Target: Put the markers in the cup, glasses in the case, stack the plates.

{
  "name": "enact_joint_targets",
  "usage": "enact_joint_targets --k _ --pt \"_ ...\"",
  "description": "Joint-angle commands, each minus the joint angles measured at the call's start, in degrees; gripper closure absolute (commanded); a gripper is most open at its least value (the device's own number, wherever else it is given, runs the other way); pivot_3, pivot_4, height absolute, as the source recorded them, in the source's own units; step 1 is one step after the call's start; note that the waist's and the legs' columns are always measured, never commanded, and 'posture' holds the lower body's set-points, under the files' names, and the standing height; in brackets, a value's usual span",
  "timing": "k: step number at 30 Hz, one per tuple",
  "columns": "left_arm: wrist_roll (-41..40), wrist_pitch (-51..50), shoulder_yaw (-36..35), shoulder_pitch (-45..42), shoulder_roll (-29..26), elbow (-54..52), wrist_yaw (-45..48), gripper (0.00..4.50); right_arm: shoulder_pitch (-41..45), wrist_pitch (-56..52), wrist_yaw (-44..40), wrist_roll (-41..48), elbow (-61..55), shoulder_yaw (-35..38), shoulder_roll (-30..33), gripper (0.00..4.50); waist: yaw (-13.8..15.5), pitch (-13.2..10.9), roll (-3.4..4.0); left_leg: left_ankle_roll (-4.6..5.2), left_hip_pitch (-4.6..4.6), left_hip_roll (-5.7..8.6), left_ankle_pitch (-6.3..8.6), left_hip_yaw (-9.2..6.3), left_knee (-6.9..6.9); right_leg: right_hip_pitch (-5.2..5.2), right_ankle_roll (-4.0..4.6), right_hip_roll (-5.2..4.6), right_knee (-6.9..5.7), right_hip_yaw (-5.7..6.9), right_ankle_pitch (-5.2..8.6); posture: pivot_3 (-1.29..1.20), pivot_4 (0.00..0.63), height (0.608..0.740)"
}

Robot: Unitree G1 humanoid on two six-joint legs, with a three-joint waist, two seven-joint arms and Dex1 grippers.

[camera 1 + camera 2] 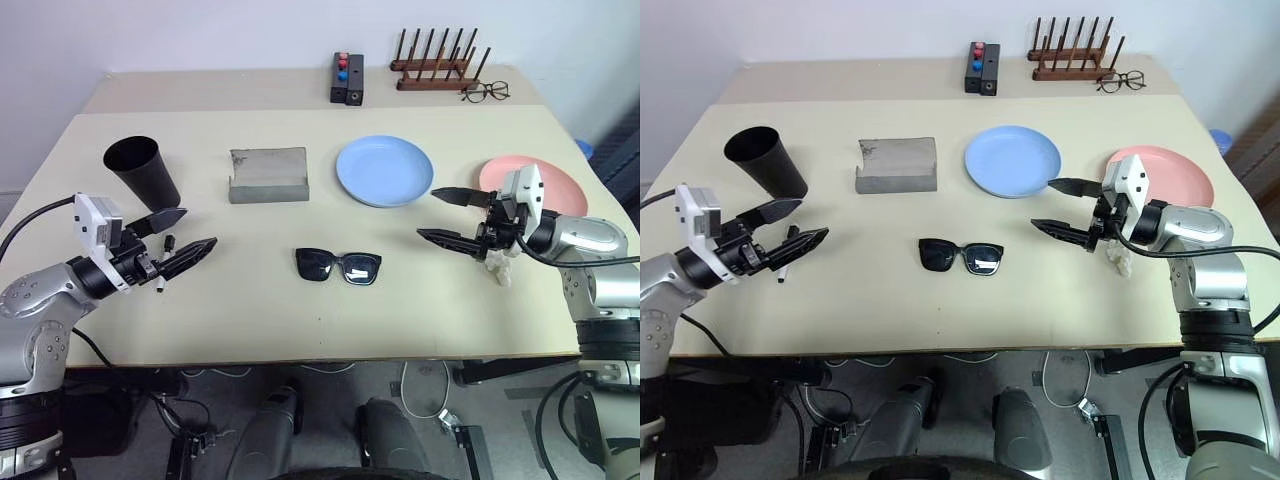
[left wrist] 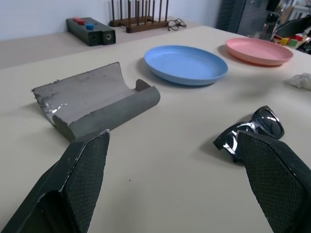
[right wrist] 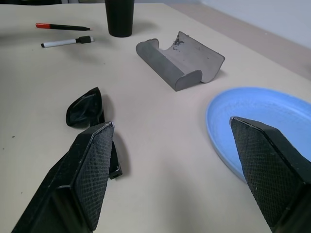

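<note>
Cup, case, plates and sunglasses spread across a beige table

Black cup (image 1: 143, 169) upright at left, markers (image 3: 66, 42) lying nearby; grey case (image 1: 268, 175) open beside the blue plate (image 1: 385, 170) — pink plate (image 1: 1175, 172) apart at right — folded black glasses (image 1: 338, 266) in front.

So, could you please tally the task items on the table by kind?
Markers: 2
Cup: 1
Sunglasses: 1
Case: 1
Plates: 2
Total: 7
</note>
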State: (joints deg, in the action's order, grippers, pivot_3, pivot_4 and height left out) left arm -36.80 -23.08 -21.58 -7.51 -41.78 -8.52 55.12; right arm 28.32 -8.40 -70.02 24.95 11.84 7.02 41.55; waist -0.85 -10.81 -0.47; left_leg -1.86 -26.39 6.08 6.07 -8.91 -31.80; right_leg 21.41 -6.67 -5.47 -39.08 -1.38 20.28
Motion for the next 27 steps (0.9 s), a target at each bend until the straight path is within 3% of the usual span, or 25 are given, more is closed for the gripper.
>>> enact_joint_targets --k 1,6,12,17,22,27 --pt "0.29 1.35 -0.61 -0.28 -0.44 -0.2 0.26 0.19 -0.53 -0.15 0.55 0.87 -3.19 1.53 0.68 0.6 0.03 0.0 0.0 0.0 0.0 0.0 0.0 0.0 -0.01 0.0 0.0 0.0 0.0 0.0 0.0 0.0 0.15 0.738" --pt "1.12 0.75 -0.54 -0.24 -1.14 0.4 -0.44 0.19 -0.12 -0.72 1.15 1.02 -3.69 1.58 0.51 0.6 0.08 0.0 0.0 0.01 0.0 0.01 0.01 -0.01 -0.07 0.01 0.0 0.0 0.0 0.0 0.0 0.0 0.15 0.738" --pt "0.94 -1.52 -5.58 1.69 -4.86 1.88 -1.82 0.19 1.6 -1.24 1.72 1.48 -5.17 -0.1 -1.68 0.6 -0.32 0.0 0.0 0.03 0.0 -0.01 0.03 -0.01 -0.06 0.02 0.01 0.0 0.0 -0.01 0.0 0.0 0.15 0.738" --pt "9.53 1.4 -10.5 3.94 -9.62 10.34 -8.89 0.19 5.53 -3.06 4.83 1.98 -9.2 -3.92 -8.39 0.6 -0.64 -0.02 0.05 0.02 0.03 -0.04 0.02 0.0 0.0 0.04 0.0 0.03 -0.02 -0.03 0.0 0.0 0.15 0.738" --pt "6.3 -9.79 -15.24 3.13 -11.16 11.11 -14.29 0.19 7.4 -4.34 7.34 2.6 -11.56 -6.18 -14.38 0.6 0.31 -0.02 0.03 -0.05 -0.01 0.04 0.08 -0.07 0.03 0.17 -0.02 -0.01 0.0 -0.03 0.0 0.0 0.15 0.738" --pt "10.03 -14.0 -11.84 0.65 -13.85 16.23 -17.01 0.19 6.28 -1.87 11.78 -1.63 -13.53 -9.81 -18.13 0.6 0.19 0.0 -0.01 -0.11 0.02 0.06 0.11 -0.15 0.0 0.12 -0.02 0.01 -0.02 0.03 0.0 0.0 0.15 0.738"
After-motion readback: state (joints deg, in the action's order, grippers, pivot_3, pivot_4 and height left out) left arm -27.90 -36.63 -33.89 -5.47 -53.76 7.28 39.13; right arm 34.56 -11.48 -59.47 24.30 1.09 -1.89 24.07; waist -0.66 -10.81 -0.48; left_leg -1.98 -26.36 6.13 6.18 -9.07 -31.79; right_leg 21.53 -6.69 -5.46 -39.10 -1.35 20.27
